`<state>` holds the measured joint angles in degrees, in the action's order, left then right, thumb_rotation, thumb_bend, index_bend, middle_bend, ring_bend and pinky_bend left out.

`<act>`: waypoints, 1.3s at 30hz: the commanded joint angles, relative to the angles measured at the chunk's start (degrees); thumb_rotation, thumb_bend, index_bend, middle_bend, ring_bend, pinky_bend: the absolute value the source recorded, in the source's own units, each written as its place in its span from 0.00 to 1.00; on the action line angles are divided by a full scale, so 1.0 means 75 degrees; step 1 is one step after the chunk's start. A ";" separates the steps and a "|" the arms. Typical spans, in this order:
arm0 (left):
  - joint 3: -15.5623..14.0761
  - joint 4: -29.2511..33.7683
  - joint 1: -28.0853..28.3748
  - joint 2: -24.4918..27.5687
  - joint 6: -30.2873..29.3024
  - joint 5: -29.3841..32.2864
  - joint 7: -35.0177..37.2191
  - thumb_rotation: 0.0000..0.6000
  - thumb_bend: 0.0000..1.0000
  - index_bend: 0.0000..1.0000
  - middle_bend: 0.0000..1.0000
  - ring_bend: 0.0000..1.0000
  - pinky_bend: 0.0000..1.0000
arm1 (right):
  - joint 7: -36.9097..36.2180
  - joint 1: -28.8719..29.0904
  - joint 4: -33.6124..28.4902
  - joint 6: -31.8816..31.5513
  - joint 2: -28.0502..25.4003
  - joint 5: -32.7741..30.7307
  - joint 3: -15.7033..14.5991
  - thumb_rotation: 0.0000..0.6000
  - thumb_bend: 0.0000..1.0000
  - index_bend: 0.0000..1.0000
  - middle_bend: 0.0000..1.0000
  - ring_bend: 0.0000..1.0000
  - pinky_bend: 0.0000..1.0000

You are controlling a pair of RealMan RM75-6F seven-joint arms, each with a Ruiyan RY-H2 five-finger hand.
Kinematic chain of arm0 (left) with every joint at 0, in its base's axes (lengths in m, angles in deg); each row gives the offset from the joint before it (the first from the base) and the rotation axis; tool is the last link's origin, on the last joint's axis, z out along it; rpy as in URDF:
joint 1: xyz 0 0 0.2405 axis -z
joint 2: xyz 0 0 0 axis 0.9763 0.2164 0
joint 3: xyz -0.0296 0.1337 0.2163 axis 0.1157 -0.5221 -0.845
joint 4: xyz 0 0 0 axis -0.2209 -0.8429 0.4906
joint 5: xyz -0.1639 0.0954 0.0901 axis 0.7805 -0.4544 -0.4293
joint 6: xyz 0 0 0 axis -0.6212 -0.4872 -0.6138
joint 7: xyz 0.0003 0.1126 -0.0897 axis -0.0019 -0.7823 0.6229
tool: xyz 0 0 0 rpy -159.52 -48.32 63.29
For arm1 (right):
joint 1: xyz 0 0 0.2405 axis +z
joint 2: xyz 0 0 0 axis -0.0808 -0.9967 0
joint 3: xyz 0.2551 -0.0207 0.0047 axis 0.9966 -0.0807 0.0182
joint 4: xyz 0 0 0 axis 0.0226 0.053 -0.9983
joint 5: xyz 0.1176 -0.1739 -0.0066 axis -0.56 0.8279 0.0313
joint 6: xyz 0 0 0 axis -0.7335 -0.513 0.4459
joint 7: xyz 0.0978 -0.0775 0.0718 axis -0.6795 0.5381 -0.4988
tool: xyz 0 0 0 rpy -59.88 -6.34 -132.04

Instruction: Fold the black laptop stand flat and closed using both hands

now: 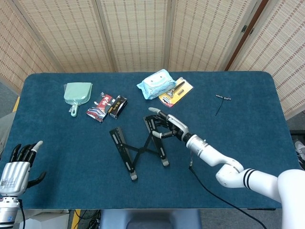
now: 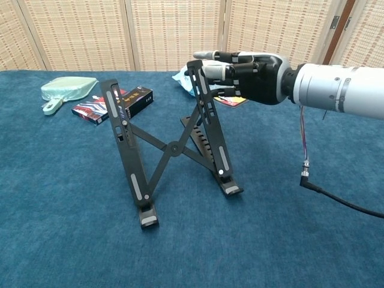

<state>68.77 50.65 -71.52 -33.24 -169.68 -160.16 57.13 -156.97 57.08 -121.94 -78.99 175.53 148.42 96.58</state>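
Note:
The black laptop stand (image 1: 138,150) stands unfolded mid-table, its two rails joined by a crossed brace (image 2: 171,147). My right hand (image 1: 169,128) is at the top of the stand's right rail, and in the chest view the right hand (image 2: 246,72) has its fingers extended at that rail's upper end. The stand's left rail (image 2: 123,144) stands free and untouched. My left hand (image 1: 16,164) hovers off the table's near left corner, fingers apart and holding nothing; the chest view does not show it.
Behind the stand lie a green dustpan (image 1: 77,93), a red packet (image 1: 100,106), a black box (image 1: 117,106), a wipes pack (image 1: 156,83) and a yellow card (image 1: 176,91). A black cable (image 2: 336,198) trails from my right arm onto the cloth.

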 commanded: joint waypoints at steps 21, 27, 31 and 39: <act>-0.0014 -0.0068 0.0249 -0.0071 0.0343 -0.0099 -0.0019 1.00 0.21 0.08 0.14 0.11 0.01 | 0.0234 -0.1161 -0.2164 -0.2090 -0.1855 0.1230 -0.1595 1.00 0.22 0.06 0.26 0.18 0.27; -0.0030 -0.0091 0.0226 -0.0059 0.0322 -0.0080 0.0005 1.00 0.21 0.08 0.14 0.11 0.01 | 0.0413 -0.1112 -0.2082 -0.2029 -0.1784 0.1189 -0.1650 1.00 0.22 0.06 0.25 0.18 0.27; -0.0042 -0.0072 0.0203 -0.0050 0.0301 -0.0062 -0.0003 1.00 0.21 0.08 0.14 0.11 0.01 | 0.0366 -0.0995 -0.1956 -0.1887 -0.1656 0.1141 -0.1644 1.00 0.21 0.06 0.24 0.18 0.27; -0.0062 -0.0059 0.0155 -0.0034 0.0257 -0.0033 -0.0005 1.00 0.21 0.08 0.14 0.11 0.01 | 0.0264 -0.0816 -0.1754 -0.1694 -0.1445 0.1067 -0.1641 1.00 0.15 0.06 0.24 0.19 0.27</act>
<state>68.29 50.20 -70.36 -33.49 -167.76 -160.41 57.09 -154.93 50.89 -135.16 -91.77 164.62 156.47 84.30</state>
